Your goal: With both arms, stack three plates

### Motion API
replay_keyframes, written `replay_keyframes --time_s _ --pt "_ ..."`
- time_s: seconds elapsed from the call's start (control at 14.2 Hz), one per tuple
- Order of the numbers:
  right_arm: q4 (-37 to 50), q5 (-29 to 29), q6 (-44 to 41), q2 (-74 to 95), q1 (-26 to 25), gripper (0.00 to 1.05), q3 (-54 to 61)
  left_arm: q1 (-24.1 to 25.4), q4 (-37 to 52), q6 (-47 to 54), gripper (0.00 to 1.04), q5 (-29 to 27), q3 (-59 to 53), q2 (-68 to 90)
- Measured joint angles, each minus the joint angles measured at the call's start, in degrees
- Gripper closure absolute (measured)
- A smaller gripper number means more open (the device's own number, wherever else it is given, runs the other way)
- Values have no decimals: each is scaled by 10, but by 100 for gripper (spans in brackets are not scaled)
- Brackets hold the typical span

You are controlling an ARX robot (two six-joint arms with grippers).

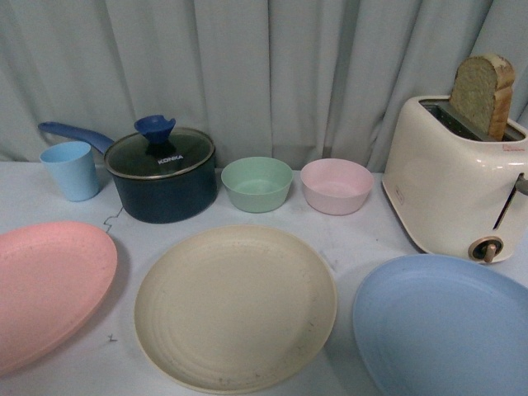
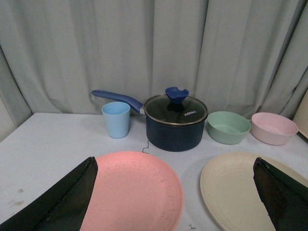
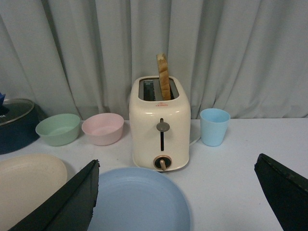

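Three plates lie flat in a row on the white table: the pink plate [image 1: 45, 285] at the left, the cream-beige plate [image 1: 235, 305] in the middle, the light blue plate [image 1: 445, 326] at the right. None overlap. Neither arm shows in the front view. In the left wrist view my left gripper [image 2: 175, 197] is open and empty, over the pink plate [image 2: 134, 192] and the cream plate [image 2: 236, 192]. In the right wrist view my right gripper [image 3: 178, 197] is open and empty, above the blue plate [image 3: 137, 199]; the cream plate [image 3: 26, 185] shows beside it.
Behind the plates stand a light blue cup [image 1: 72, 170], a dark blue lidded saucepan [image 1: 163, 175], a green bowl [image 1: 256, 183], a pink bowl [image 1: 336, 186] and a cream toaster [image 1: 454, 186] holding bread. A second blue cup [image 3: 214, 126] stands beyond the toaster. A grey curtain hangs behind.
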State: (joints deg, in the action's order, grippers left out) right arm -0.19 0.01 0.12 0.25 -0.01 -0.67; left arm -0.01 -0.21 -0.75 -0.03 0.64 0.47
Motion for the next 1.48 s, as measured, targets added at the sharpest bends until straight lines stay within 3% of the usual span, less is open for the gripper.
replay_keyframes --time_s 1.05,1.12,1.19,1.26,1.48 --pt "0 0 0 0 0 6 0 0 0 0 7 0 0 0" --pt "0 0 0 0 0 6 0 -6 -34 -9 7 -16 9 7" --pt "0 1 1 0 0 6 0 -40 -167 -55 7 -94 70 93" --pt "0 -1 0 0 0 6 0 -45 -205 -101 7 -121 110 167" --pt "0 0 0 0 0 6 0 25 -42 -122 7 -50 149 315"
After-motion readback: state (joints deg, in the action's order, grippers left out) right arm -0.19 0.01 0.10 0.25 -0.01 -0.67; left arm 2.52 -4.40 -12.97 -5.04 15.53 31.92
